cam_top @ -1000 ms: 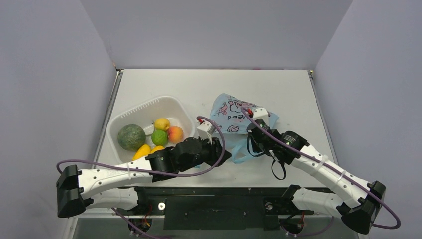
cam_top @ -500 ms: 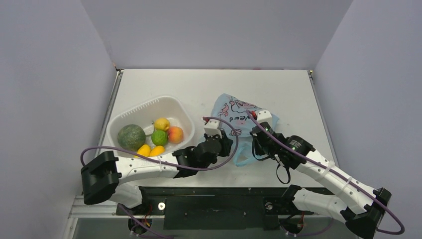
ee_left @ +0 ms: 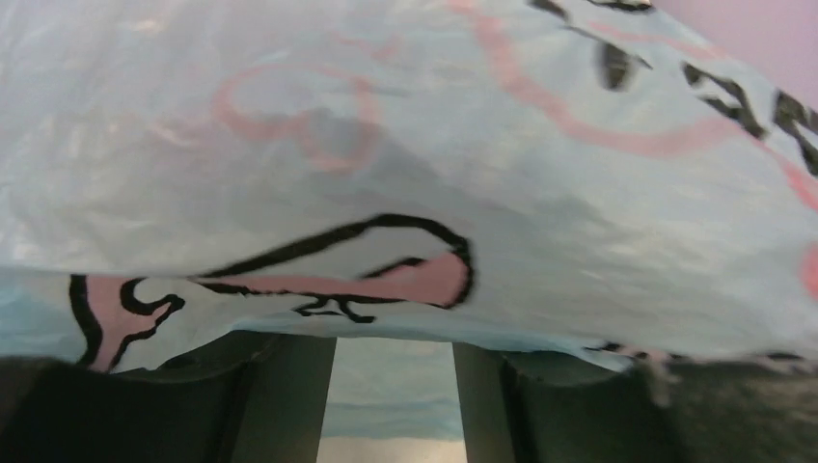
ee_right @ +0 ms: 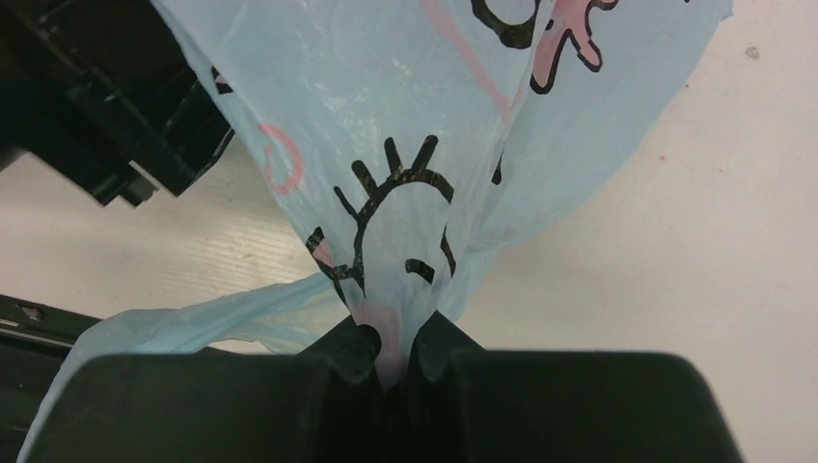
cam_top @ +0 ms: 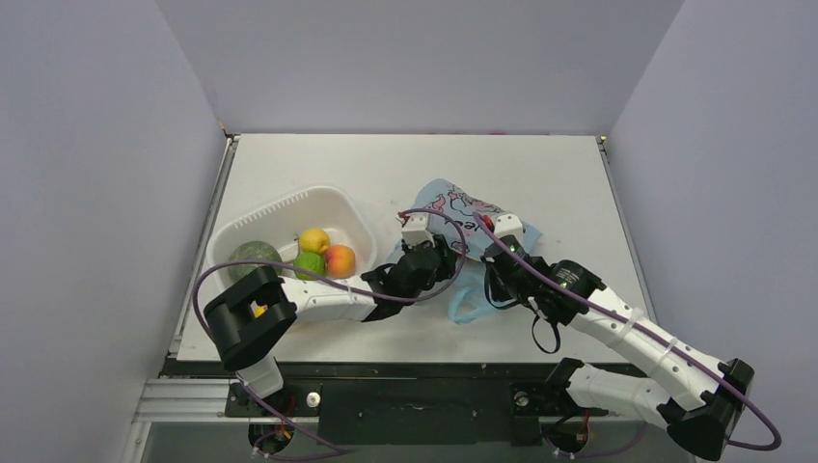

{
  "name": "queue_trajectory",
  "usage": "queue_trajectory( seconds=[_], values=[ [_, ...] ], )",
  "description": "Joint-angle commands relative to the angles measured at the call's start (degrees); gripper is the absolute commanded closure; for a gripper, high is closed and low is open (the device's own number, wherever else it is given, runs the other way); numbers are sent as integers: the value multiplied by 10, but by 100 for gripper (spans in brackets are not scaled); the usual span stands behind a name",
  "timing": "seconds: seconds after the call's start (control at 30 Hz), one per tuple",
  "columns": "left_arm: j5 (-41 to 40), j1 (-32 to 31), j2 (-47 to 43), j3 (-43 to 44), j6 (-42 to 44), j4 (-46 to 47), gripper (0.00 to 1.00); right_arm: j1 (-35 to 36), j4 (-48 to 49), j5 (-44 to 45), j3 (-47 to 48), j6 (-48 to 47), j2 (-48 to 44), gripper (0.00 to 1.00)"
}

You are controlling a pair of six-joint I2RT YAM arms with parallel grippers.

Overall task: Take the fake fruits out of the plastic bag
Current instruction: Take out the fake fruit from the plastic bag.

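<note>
The plastic bag (cam_top: 451,214) lay crumpled near the middle of the table (cam_top: 540,164), with the white tub (cam_top: 289,207) close by at its 9 o'clock. The right gripper (ee_right: 391,355) was pressed together on a gathered fold of the bag's film at the bag's 5 o'clock edge. A loop handle trailed toward 6 o'clock, near the table's front edge.

The left gripper (ee_left: 394,391) was nosed in under the bag's 7 o'clock edge. Its jaws stood spread, with film draped over them and nothing between them. Fake fruits lay in plain sight in the white tub; whether the bag held any could not be made out through the film.

Bare tabletop lay from the bag toward 12 and 3 o'clock as far as the walls. Toward 9 o'clock the tub rim closed off the room.
</note>
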Motion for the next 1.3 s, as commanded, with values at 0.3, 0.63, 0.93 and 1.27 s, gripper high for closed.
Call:
queue_trajectory(
  seconds=[0.3, 0.63, 0.93, 1.27],
  values=[
    [32, 51, 84, 56, -30, 81, 34, -6, 13, -9, 26, -2, 14, 100],
    [-26, 58, 118, 51, -92, 158, 36, -6, 13, -29, 15, 6, -2, 100],
    [-105, 51, 172, 42, -242, 238, 37, -6, 14, -43, 25, 9, -13, 100],
    [-245, 21, 235, 68, -269, 322, 46, -6, 8, -55, 38, 8, -23, 100]
  ],
)
